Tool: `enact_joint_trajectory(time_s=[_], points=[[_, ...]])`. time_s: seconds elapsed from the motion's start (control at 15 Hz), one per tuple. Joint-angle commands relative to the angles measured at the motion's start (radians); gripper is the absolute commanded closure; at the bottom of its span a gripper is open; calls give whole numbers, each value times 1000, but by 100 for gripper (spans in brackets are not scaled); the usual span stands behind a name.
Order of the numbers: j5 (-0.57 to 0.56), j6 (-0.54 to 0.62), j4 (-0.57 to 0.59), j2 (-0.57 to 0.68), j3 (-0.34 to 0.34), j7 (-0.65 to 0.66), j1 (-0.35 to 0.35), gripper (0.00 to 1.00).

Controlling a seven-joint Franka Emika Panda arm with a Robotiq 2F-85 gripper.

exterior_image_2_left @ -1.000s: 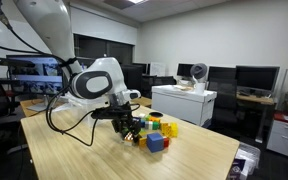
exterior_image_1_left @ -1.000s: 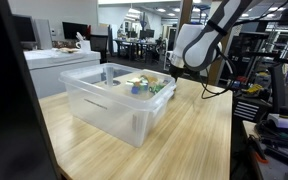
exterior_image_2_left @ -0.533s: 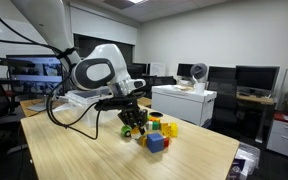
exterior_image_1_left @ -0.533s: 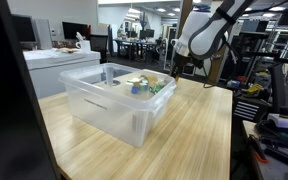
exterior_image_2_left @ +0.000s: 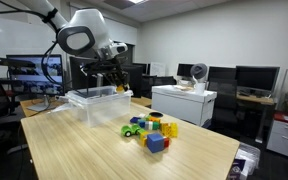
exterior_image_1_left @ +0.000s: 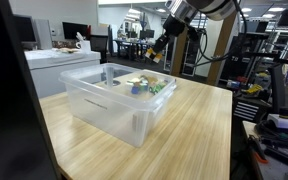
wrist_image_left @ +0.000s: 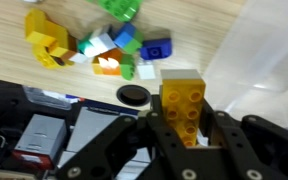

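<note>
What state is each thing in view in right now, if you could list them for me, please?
Gripper: shut on the yellow brick, up in the air.
Yellow brick: clamped between the fingers, off the table.
Clear bin: upright on the table, no lid on.
Block pile: loose on the table, beside the bin.

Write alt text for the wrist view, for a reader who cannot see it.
The pincer is shut on a yellow toy brick. Beyond it, a pile of coloured bricks lies on a wooden table, with a clear plastic bin at the right.
</note>
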Motion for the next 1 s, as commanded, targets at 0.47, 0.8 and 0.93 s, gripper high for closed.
enact_joint_trajectory(time_s=[0.47, 0.8, 0.93], points=[[228, -88, -161, -207, -19, -236, 167, 19], [233, -68, -40, -139, -99, -201, 148, 0], [184, -10, -7, -64, -133, -161, 102, 0]])
